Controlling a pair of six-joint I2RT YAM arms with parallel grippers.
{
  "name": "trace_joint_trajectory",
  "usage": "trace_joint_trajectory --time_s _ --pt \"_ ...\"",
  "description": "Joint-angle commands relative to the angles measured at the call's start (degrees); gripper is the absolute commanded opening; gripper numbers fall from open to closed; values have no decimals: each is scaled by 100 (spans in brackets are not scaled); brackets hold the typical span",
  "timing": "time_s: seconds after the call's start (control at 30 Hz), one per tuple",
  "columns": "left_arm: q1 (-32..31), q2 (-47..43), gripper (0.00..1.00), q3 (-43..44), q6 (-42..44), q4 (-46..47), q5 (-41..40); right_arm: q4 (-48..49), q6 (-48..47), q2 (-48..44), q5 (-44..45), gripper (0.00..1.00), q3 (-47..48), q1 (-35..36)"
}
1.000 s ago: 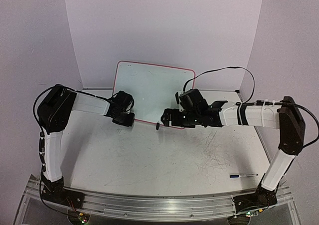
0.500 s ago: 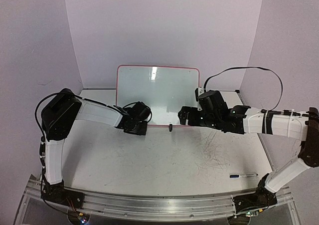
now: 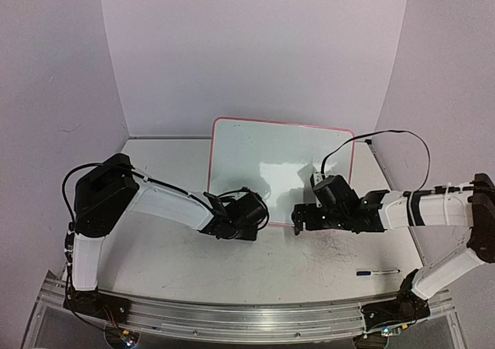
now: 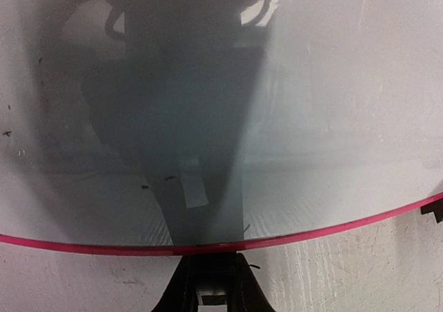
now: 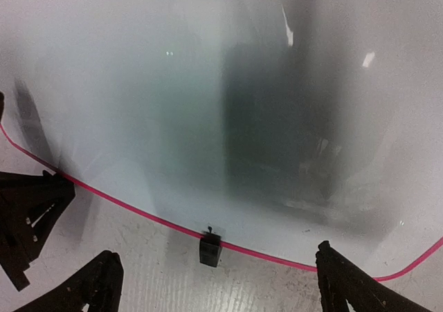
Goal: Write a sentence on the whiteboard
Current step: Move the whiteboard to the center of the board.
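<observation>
The whiteboard point(image 3: 263, 152), white with a thin red rim, sits right of the table's centre, and no sentence shows on it. My left gripper point(image 3: 254, 216) is shut on its near rim point(image 4: 208, 247); in the left wrist view my gripper point(image 4: 211, 284) has its black fingers pinched together right under that rim. My right gripper point(image 3: 297, 219) stands open just short of the same edge. In the right wrist view a black clip foot point(image 5: 210, 248) on the board point(image 5: 138, 84) lies between the spread fingers point(image 5: 90, 284), untouched.
A blue marker point(image 3: 377, 272) lies on the scuffed tabletop point(image 3: 232, 264) near the right arm's base. Grey scribble marks point(image 3: 332, 248) cover the table right of centre. Purple walls close in behind and at both sides.
The board has slid right and nearer with my left gripper holding its edge. The right gripper has drawn back along with it and stays open.
</observation>
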Motion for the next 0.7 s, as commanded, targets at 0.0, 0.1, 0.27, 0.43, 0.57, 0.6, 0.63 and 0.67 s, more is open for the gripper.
trace_joint_trajectory --time_s 0.0,0.1,0.27,0.43,0.57,0.6,0.63,0.67 --pt "-198 -44 0 68 -1400 185 36 264 197 -651 -100 94 -457 -16" --pt "-341 2 0 129 -2119 182 38 312 286 -971 -204 90 -762 -9" --pt "-610 260 0 438 -2775 174 -8 359 304 -1145 -400 87 -1032 -16" --pt "-900 355 0 465 -3311 173 -217 326 433 -1421 -349 88 -1217 -9" --pt "-1081 467 3 674 -3199 147 -393 352 470 -1483 -291 88 -1296 -14" --pt "-1098 503 4 744 -3163 128 -399 366 469 -1456 -269 88 -1297 -13" --pt "-1119 527 6 797 -3124 92 -403 372 468 -1422 -229 88 -1300 -15" --pt "-1143 554 6 852 -3087 54 -418 384 467 -1382 -186 89 -1302 -16"
